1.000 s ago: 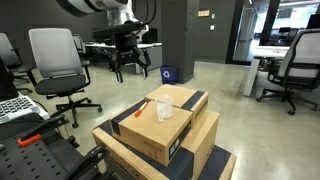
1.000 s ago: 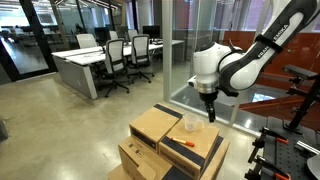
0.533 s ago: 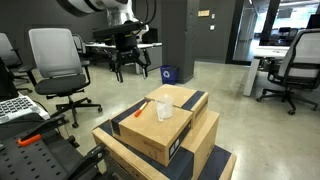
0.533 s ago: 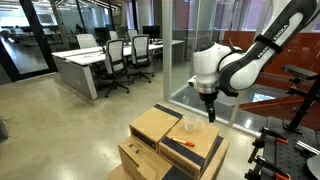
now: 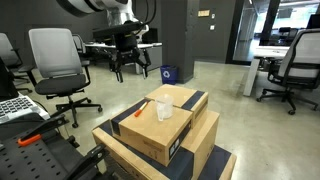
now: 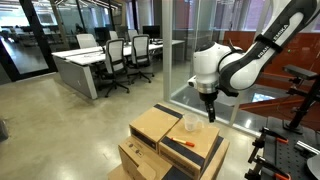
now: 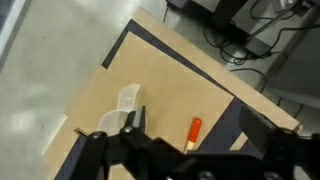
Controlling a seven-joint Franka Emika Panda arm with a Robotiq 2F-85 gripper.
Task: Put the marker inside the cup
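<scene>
arm [image 6: 248, 60]: right half of the exterior view, bent over the stack, wrist turned downward.
cardboard boxes [image 6: 150, 128]: stacked at lower centre in both exterior views. The top box bears both task things, and its tan lid fills the middle of the wrist view.
gripper [image 6: 211, 112]: right of centre, hanging above the top box and apart from the lid. We record the jaws spread wide with nothing between them.
cup [image 6: 188, 124]: clear tumbler, apparently upright on the top lid at lower centre, just below and left of the gripper. It sits left of centre in the wrist view [image 7: 125, 103].
marker [image 6: 180, 146]: red-orange stick lying flat on the same lid, lower in the frame than the cup, near it but not touching. In the wrist view [image 7: 194, 128] it lies at lower centre, right of the cup, roughly between the dark fingers.
step in hand: we judge this to be the approach to the marker, with the grasp not yet begun.
method: we would descend straight, set the jaws across the marker's short width, centre on its middle, then close only once the fingertips reach the lid.
caution: the cup looks light and stands close by. We would keep the near finger off its wall, since a nudge could tip it. A lopsided pinch may roll or flick the thin marker.
</scene>
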